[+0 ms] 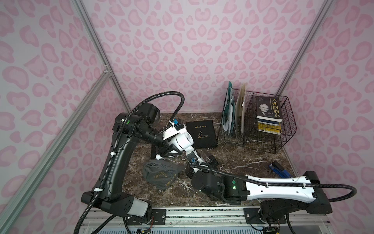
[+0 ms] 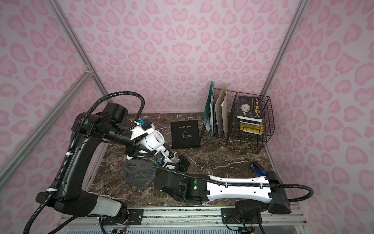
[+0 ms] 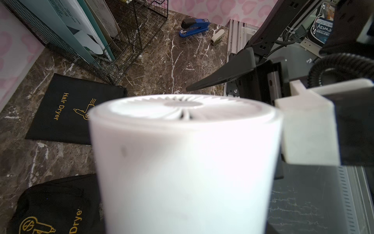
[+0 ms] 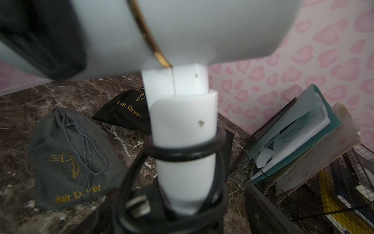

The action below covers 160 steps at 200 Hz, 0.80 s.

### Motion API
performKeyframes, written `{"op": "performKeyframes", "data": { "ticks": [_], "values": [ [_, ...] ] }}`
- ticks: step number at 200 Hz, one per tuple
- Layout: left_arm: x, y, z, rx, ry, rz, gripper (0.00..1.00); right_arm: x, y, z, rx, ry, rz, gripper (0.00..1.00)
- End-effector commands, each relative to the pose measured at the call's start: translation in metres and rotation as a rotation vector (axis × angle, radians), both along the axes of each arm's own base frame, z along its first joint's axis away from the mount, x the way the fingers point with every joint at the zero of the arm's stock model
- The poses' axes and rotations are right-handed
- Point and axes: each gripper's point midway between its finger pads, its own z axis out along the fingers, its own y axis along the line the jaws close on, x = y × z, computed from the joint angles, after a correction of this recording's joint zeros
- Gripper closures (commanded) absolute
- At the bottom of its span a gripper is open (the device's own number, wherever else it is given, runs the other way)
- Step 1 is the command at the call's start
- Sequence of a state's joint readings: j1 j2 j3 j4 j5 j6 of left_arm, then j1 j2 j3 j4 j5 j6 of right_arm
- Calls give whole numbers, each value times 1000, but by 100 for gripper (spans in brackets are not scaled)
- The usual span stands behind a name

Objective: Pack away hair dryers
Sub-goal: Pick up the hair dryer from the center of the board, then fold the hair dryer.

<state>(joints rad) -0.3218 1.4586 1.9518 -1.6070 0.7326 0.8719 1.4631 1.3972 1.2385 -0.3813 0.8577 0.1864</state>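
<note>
Over the dark marble bench (image 1: 242, 160), the left pincer (image 1: 171, 149) pinches the white hair dryer (image 1: 181, 141) by its vented barrel; the right pincer (image 1: 201, 157) stands spread around its cord-wrapped handle.

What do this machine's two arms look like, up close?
The left arm is mostly black with a white section near its base; the right arm is a white shell between black joints. A ribbed black hose runs along each, strapped with white ties. Each carries a green dot.
</note>
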Motion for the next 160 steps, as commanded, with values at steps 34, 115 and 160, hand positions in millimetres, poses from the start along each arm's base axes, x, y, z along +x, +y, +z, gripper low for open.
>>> {"op": "performKeyframes", "data": {
  "ticks": [34, 115, 160],
  "values": [
    [-49, 10, -2, 14, 151, -70, 98, -24, -2, 1, 127, 330, 306, 11],
    [-55, -1, 3, -71, 264, -53, 98, -35, -31, 28, 311, 494, 517, 19],
    [-59, -7, 10, -128, 303, -57, 98, -24, -44, 22, 334, 524, 513, 26]
  ]
}}
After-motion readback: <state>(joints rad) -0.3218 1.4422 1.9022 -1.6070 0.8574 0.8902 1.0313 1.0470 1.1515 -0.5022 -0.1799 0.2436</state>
